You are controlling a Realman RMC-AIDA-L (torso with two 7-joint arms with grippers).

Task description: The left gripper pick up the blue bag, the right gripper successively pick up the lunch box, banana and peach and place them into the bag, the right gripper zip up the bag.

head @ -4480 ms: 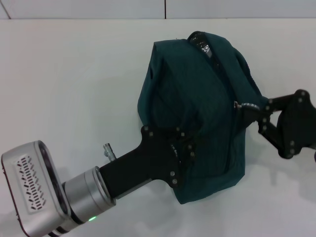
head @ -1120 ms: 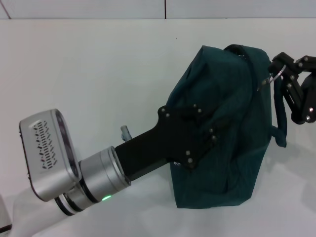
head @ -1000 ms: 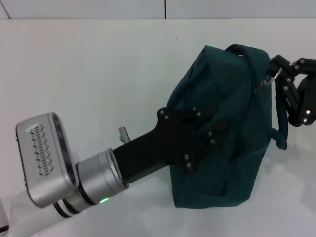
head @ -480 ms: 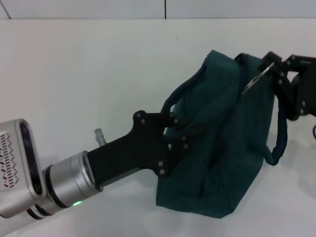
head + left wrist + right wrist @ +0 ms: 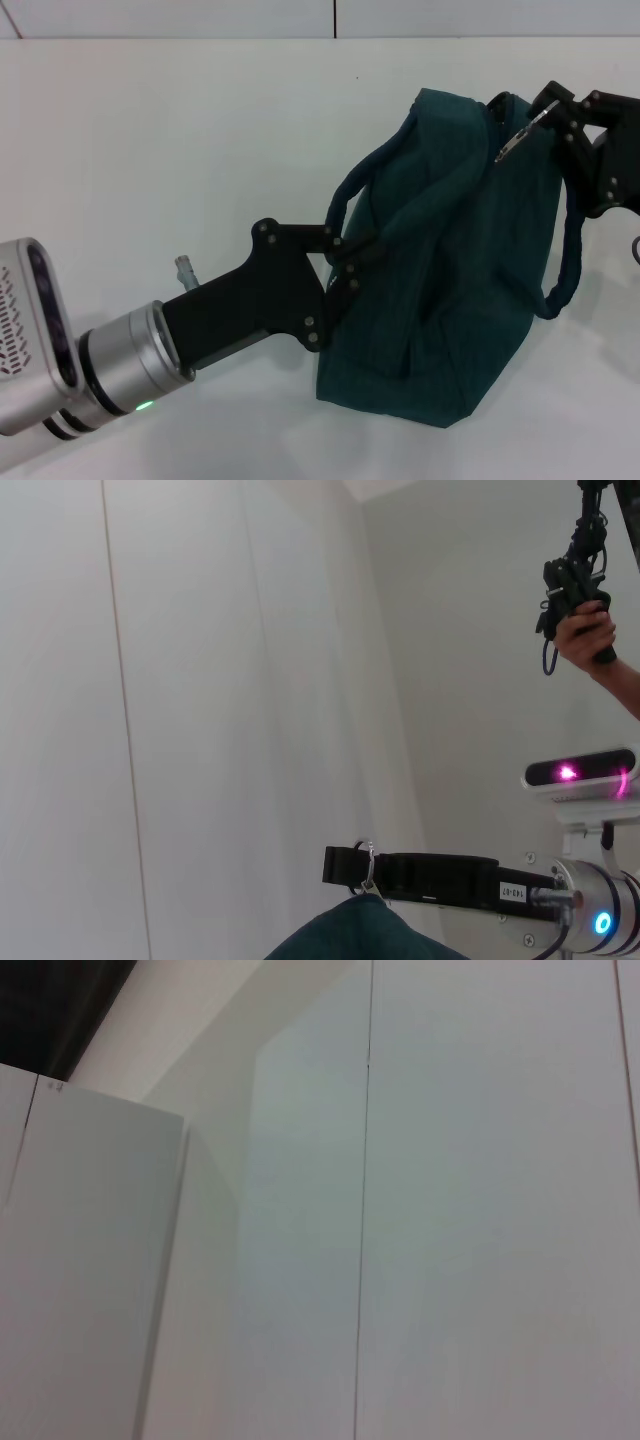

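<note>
Your left gripper (image 5: 335, 262) pinches a rolled handle (image 5: 352, 195) of the blue bag (image 5: 450, 280), at about nine o'clock from its body, steadying it on the white table (image 5: 180, 140) against the zip pull. At one o'clock, your right gripper (image 5: 545, 115) has its fingertips pressed together on the metal ring pull (image 5: 512, 143) at the zipper's end.

Blue bag (image 5: 460, 270) on table (image 5: 180, 150) — left gripper (image 5: 345, 262) left, right gripper (image 5: 545, 110) right

Dark teal bag (image 5: 450, 270) stood upright on its base, seemingly zipped shut, one handle (image 5: 565, 250) drooping outward.
</note>
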